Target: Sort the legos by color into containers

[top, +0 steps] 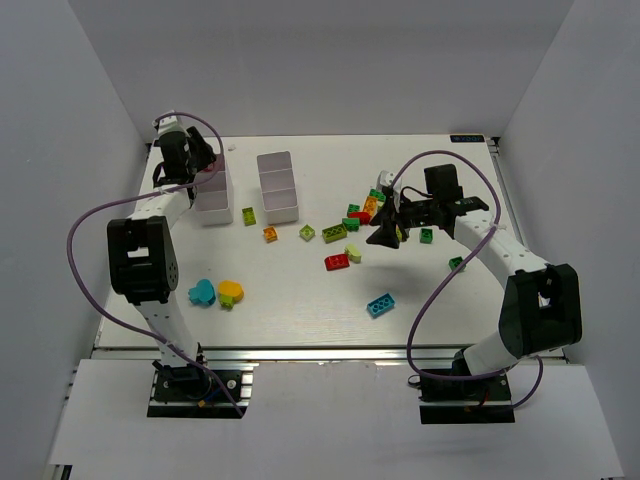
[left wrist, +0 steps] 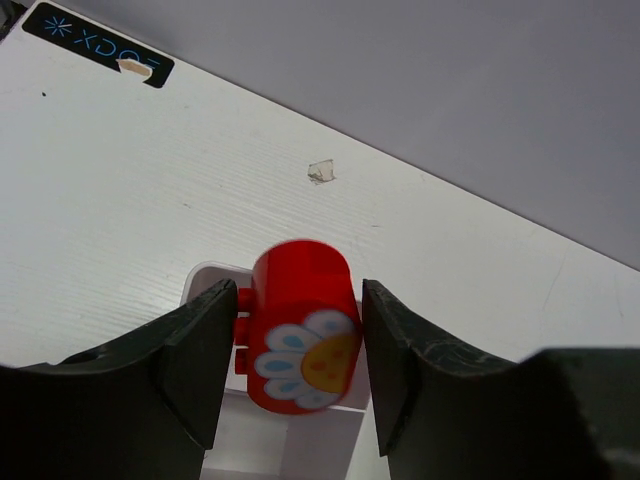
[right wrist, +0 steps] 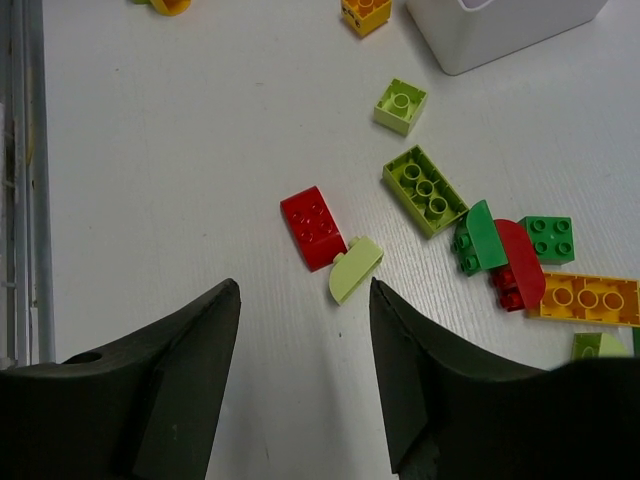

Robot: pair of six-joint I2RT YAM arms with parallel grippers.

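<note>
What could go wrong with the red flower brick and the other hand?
1. The red flower brick sits over the white tray close to its rim, so it might hit the edge and bounce onto the table.
2. The right hand is open near a red brick that touches a lime piece; lowering it to them and closing might pinch both or flick the lime one away.

Both arms share one build: the left arm (top: 168, 203) and the right arm (top: 495, 248) have slim white links set between chunky black joint housings. A purple cable (top: 70, 238) runs along the left one, and a second purple cable (top: 440, 153) along the right. Each stands on a black base plate (top: 225, 395) (small wires and connectors cluster there). The fingers (left wrist: 190, 360) are matte black, broad and tapered, with edges scuffed grey.
</note>
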